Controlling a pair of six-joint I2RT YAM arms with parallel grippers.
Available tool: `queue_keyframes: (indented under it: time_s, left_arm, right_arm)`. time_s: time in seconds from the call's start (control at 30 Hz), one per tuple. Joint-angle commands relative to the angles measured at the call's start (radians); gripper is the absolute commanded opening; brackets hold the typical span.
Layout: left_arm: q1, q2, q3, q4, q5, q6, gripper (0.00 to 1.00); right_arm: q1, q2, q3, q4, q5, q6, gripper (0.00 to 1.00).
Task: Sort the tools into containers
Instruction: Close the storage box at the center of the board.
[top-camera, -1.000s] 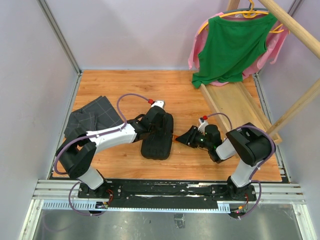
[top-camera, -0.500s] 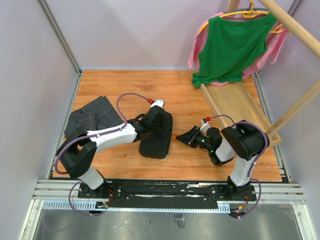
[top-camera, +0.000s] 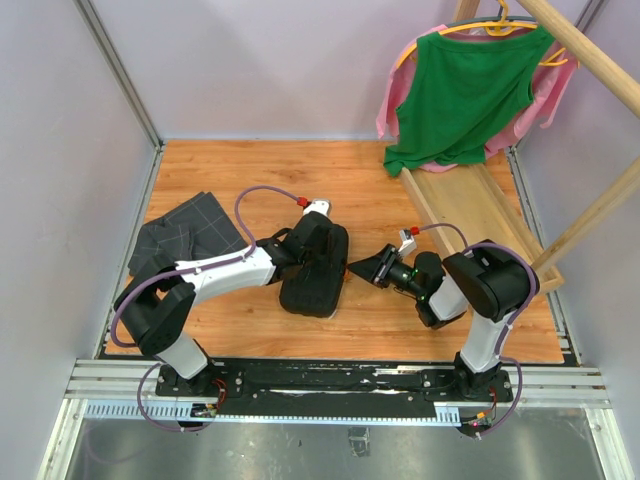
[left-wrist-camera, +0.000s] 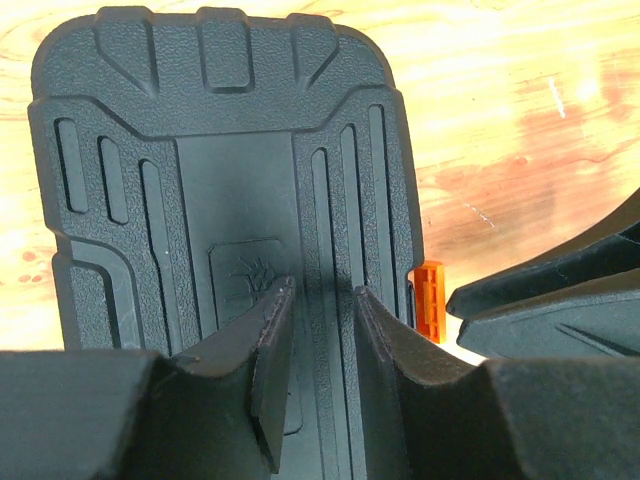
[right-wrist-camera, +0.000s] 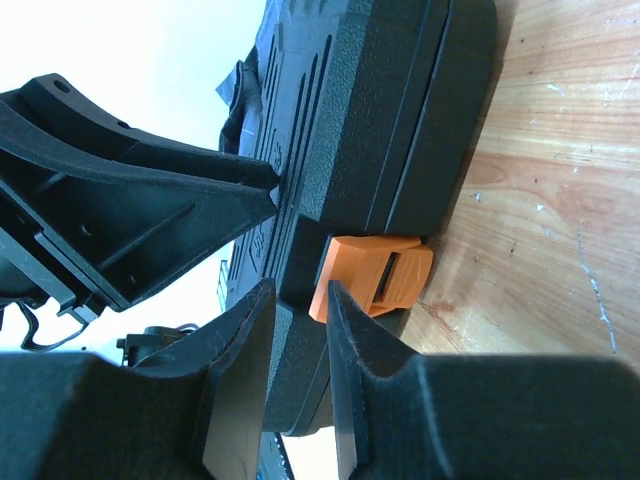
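Case (top-camera: 310, 295) lies shut near the middle of the desk (top-camera: 340, 180), its orange latch (right-wrist-camera: 375, 272) on the 3 o'clock side. Left jaws stand slightly apart with nothing between them, tips down on the ribbed lid (left-wrist-camera: 230, 180). Right jaws reach in from 3 o'clock, a narrow gap between them at the latch's edge; whether they pinch it I cannot tell. Grey cloth (top-camera: 185, 235) sits at the case's 10 o'clock.

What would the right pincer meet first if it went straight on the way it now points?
The right pincer would first meet the orange latch on the edge of the closed black case, just ahead of its tips. Depth is unclear; they may be touching.
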Motion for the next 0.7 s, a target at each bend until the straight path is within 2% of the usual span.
queue_keyframes:
  time_s: [0.0, 0.37, 0.67]
  left_arm:
    - [-0.036, 0.061, -0.025, -0.096, 0.102, -0.028, 0.33]
    - [-0.038, 0.065, -0.024, -0.097, 0.102, -0.027, 0.33]
    - [-0.039, 0.067, -0.022, -0.099, 0.102, -0.029, 0.33]
  right_arm:
    - [0.001, 0.011, 0.021, 0.059, -0.018, 0.019, 0.29]
    - [0.001, 0.091, 0.022, 0.06, -0.014, 0.042, 0.29]
    - [0.001, 0.095, 0.025, 0.056, -0.019, 0.038, 0.36]
